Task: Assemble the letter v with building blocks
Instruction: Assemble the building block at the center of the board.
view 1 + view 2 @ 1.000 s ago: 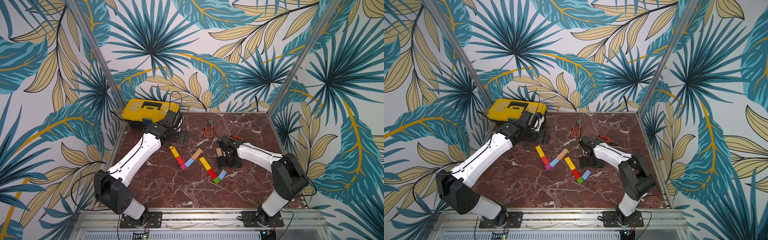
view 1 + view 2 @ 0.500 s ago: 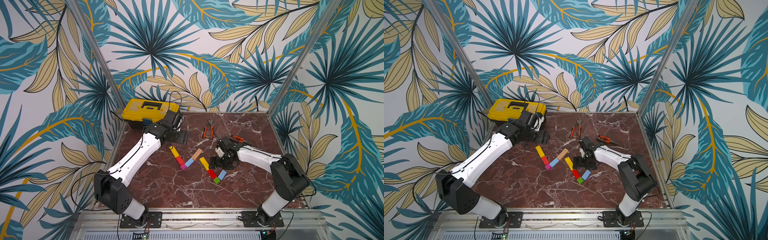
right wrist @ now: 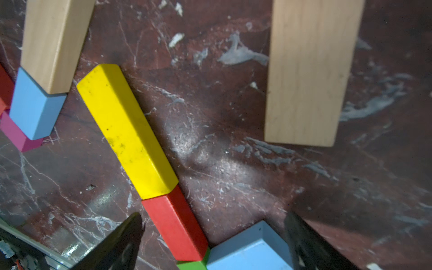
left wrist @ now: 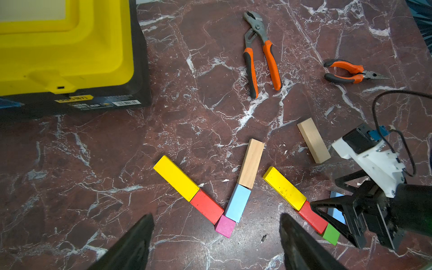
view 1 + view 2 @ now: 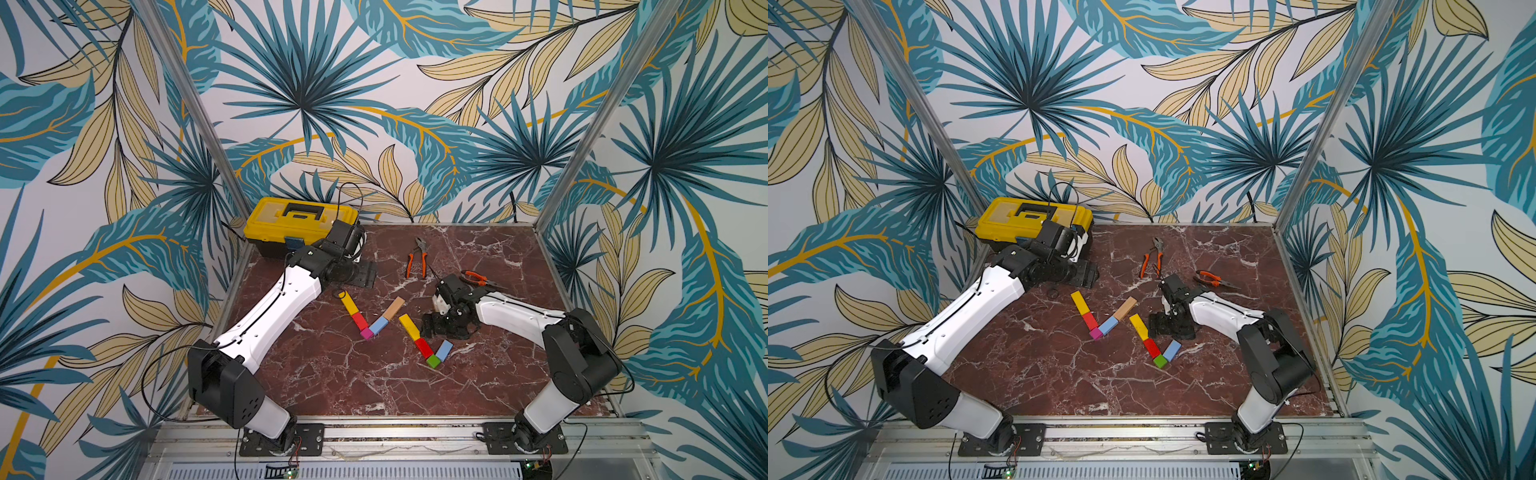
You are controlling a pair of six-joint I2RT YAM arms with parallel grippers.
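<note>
I take the green cube (image 5: 433, 361) as my mark. It is the point of an unfinished v. A red bar (image 5: 424, 347) and a yellow bar (image 5: 409, 327) run away from it on one side, touching end to end. A light-blue block (image 5: 444, 349) leans off its other side. The plain bar (image 4: 313, 143) lies loose beyond that blue block, farther from the cube and touching nothing.

A second ago my right arm (image 5: 511, 316) hung by that plain bar. It has since swung in towards the cube, and the right jaws now hang spread wide over the red and blue blocks, grasping nothing.

The finished v (image 5: 376, 326), magenta at its point, lies near the cube on the toolbox (image 5: 291, 220) side and has not moved. The left jaws, farther that way, stay released and empty.
</note>
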